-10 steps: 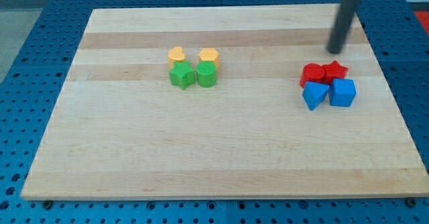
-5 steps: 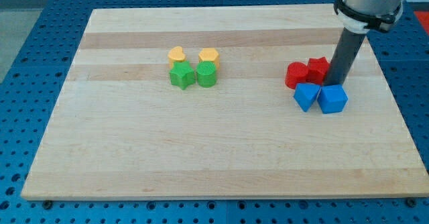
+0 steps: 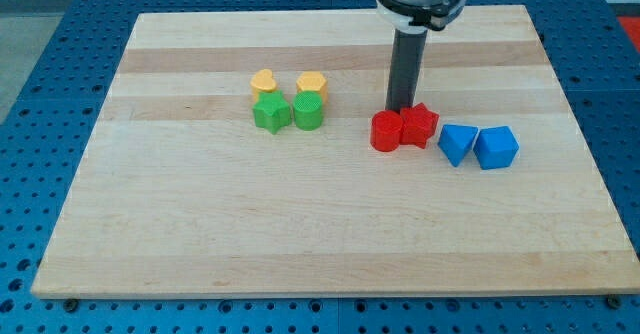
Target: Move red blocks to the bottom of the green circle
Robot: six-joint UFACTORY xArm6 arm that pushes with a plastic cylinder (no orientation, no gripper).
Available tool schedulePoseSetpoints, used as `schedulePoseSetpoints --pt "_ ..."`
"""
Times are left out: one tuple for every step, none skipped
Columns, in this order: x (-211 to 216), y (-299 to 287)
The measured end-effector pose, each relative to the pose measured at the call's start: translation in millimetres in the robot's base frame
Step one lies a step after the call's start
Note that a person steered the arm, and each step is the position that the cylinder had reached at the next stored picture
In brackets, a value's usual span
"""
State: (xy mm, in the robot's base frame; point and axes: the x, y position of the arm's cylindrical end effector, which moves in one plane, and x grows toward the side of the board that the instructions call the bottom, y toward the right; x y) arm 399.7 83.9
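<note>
Red round block [image 3: 386, 132] and red star block [image 3: 419, 125] touch; we see my tip [image 3: 400, 110] just above their junction. Green circle block [image 3: 309, 111] sits left. No gripper fitted.

No text, label, brand, number or sign can be read anywhere in the camera view.
</note>
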Motion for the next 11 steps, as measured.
schedulePoseSetpoints --pt "0 43" --pt "14 69" --pt "53 84" --pt "60 28" --pt "51 13" --pt "49 52" --pt "27 -55" --pt "26 -81" --pt "29 -11" --pt "23 67" --pt "-33 52"
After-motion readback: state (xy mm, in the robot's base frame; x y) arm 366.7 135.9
